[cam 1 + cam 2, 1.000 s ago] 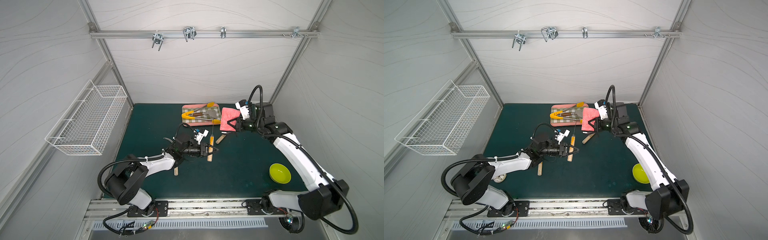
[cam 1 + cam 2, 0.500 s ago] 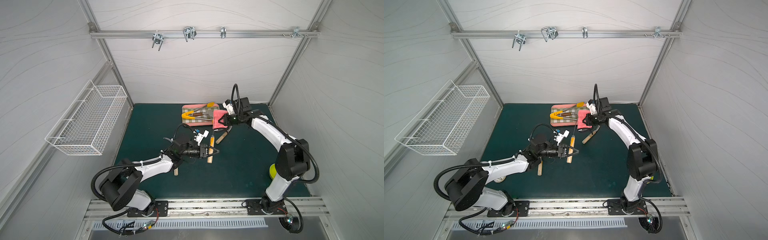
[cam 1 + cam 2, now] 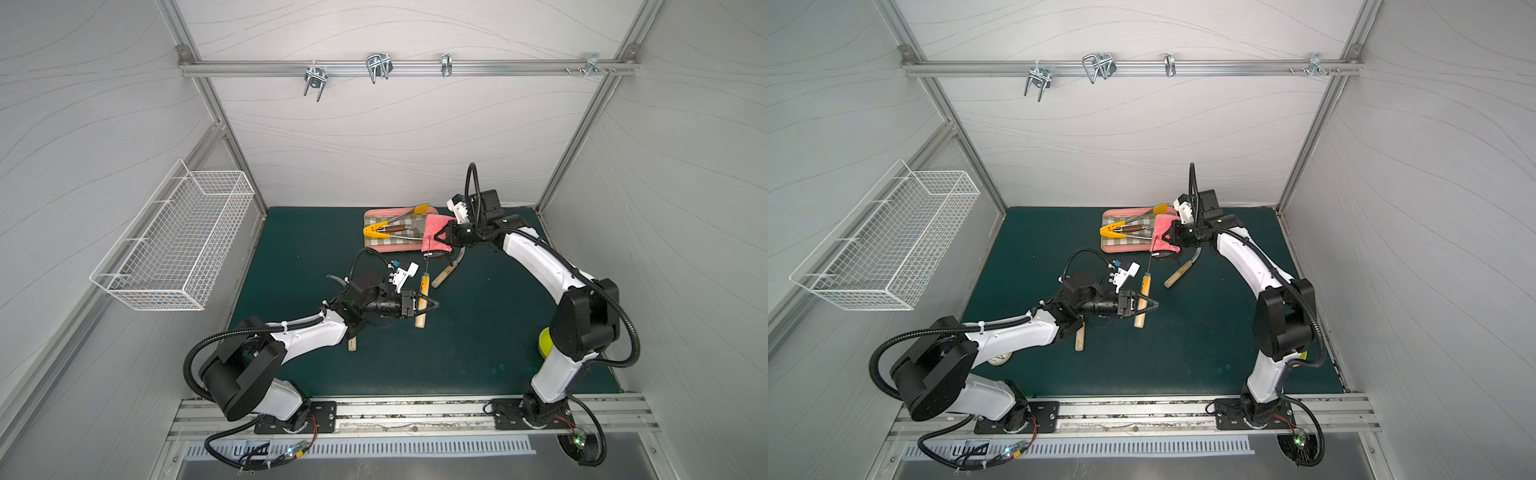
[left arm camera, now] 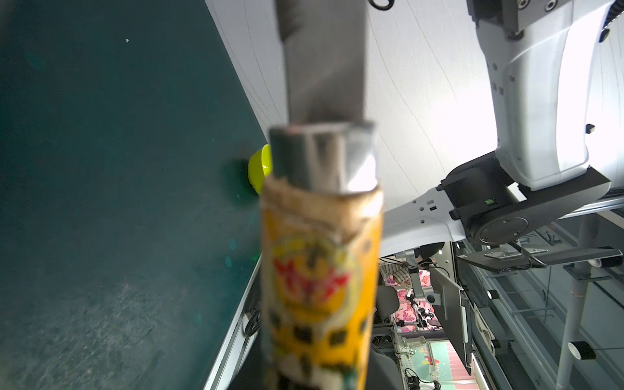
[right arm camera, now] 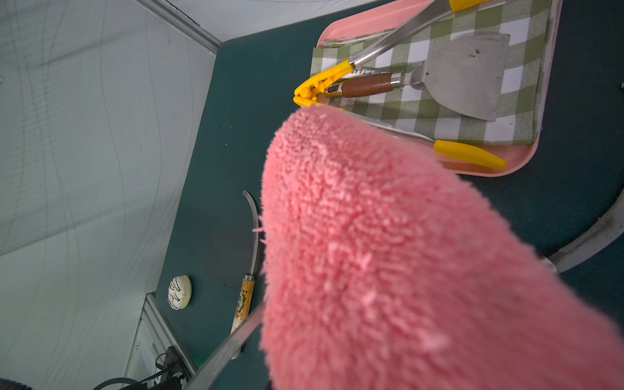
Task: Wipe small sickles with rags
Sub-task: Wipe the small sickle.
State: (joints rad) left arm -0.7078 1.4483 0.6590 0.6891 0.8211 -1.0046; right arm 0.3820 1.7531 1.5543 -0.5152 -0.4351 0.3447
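My left gripper (image 3: 428, 306) is shut on the pale wooden handle of a small sickle (image 3: 422, 291), held above the green mat with its thin blade pointing toward the back. The left wrist view shows its orange label (image 4: 317, 287) and blade (image 4: 324, 67) close up. My right gripper (image 3: 435, 237) is shut on the pink fuzzy rag (image 3: 434, 232), whose lower edge meets that blade's end (image 5: 229, 347). A second sickle (image 3: 444, 275) lies on the mat just right of the held one. A third sickle (image 3: 352, 344) lies mostly under my left arm; the right wrist view shows it (image 5: 245, 297).
A pink-rimmed checked tray (image 3: 388, 250) at the back holds yellow-tipped tongs (image 3: 380, 229) and a brown-handled spatula (image 5: 459, 74). A green bowl (image 3: 543, 343) sits behind my right arm's elbow. A white round object (image 3: 999, 360) lies near the left base. A wire basket (image 3: 178, 241) hangs on the left wall.
My right gripper has carried the rag leftward, from right of the tray to the end of the held sickle's blade. The left gripper and its sickle have barely moved.
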